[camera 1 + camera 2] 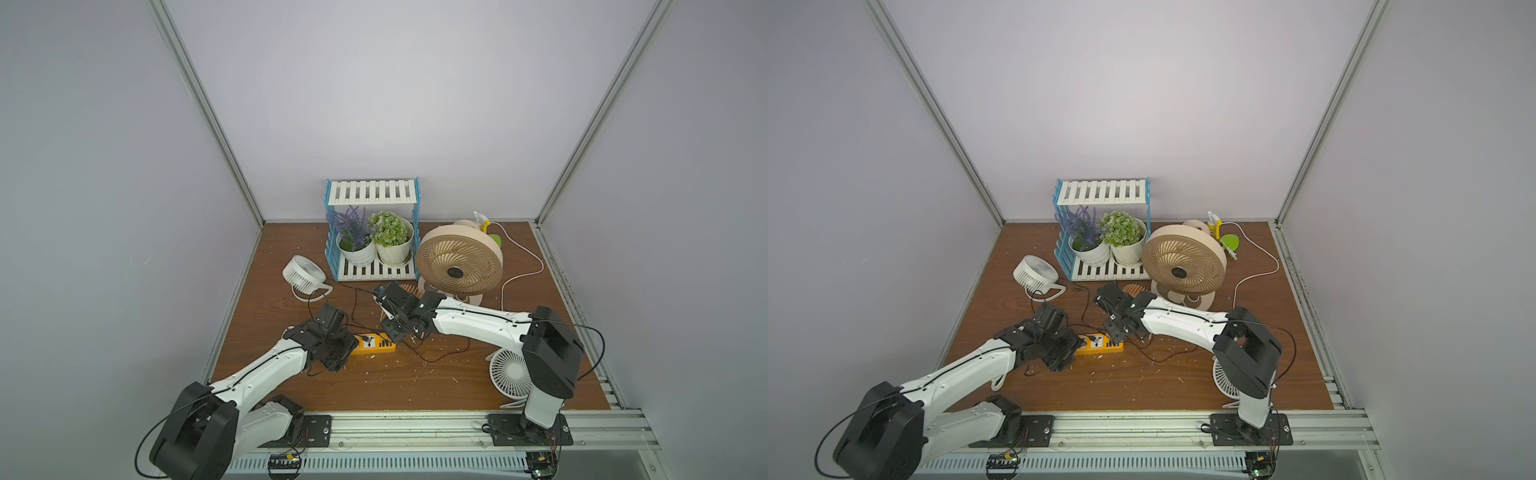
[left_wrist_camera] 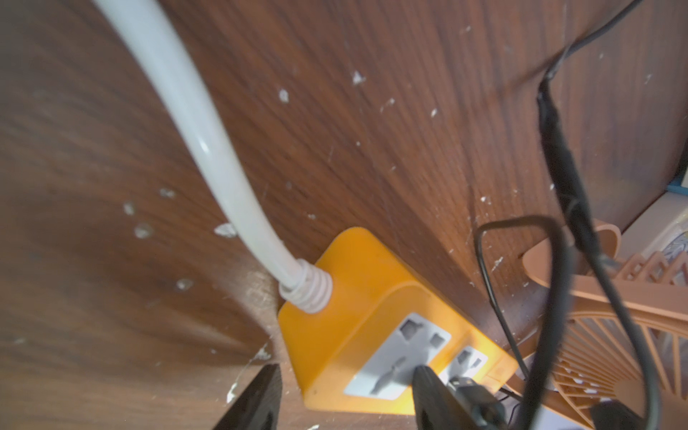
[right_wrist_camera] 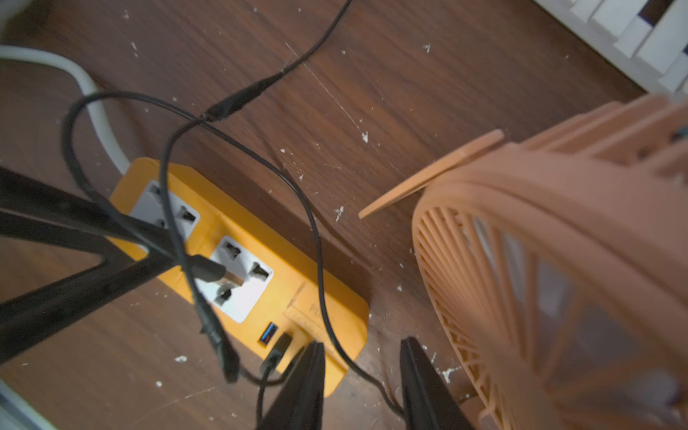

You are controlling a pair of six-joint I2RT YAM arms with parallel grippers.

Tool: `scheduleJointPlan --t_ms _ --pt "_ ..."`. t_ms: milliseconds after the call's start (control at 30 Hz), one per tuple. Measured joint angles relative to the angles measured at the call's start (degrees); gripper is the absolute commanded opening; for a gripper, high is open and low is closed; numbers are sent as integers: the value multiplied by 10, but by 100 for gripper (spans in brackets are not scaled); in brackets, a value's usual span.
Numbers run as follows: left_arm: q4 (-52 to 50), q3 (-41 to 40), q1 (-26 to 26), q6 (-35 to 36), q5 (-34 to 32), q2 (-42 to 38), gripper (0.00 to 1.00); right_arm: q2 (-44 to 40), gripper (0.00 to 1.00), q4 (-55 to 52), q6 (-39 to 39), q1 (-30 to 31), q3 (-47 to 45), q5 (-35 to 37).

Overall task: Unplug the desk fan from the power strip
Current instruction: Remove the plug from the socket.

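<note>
The orange power strip (image 1: 376, 347) (image 3: 335, 309) lies flat at mid-table with its white cord (image 2: 208, 156). My left gripper (image 1: 352, 345) (image 2: 346, 391) is open over its cord end, one finger (image 2: 428, 391) on the first socket face, the other (image 2: 260, 398) beside the strip. My right gripper (image 1: 387, 332) (image 3: 363, 383) hangs open at the port end with a thin black cable (image 3: 316, 238) running between its fingers. A black USB plug (image 3: 279, 348) sits in a port. A second plug (image 3: 210, 270) lies loose on a socket. Which desk fan the plugged cable serves I cannot tell.
A beige fan (image 1: 459, 259) stands just behind my right gripper, its grille (image 3: 540, 298) close to the fingers. A small white fan (image 1: 303, 272) lies at the back left and another (image 1: 509, 372) at the front right. A blue rack (image 1: 374, 232) holds two potted plants. Black cables loop around the strip.
</note>
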Motion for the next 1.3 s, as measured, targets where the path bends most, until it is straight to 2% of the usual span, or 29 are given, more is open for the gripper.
scheduleJointPlan --t_ms 433,667,933,1133,1300 --pt "2 1 0 2 3 3 59 31 28 0 -30 0 10 -17" --pt "2 2 0 2 3 4 59 38 28 0 -30 0 10 -26" --pt "2 2 0 2 3 2 59 38 0 -3 -28 0 10 -25" --pt "1 2 0 2 3 -2 59 23 0 -9 -31 0 8 -3" --pt "1 2 0 2 3 -2 59 -59 0 -27 -28 0 -7 53"
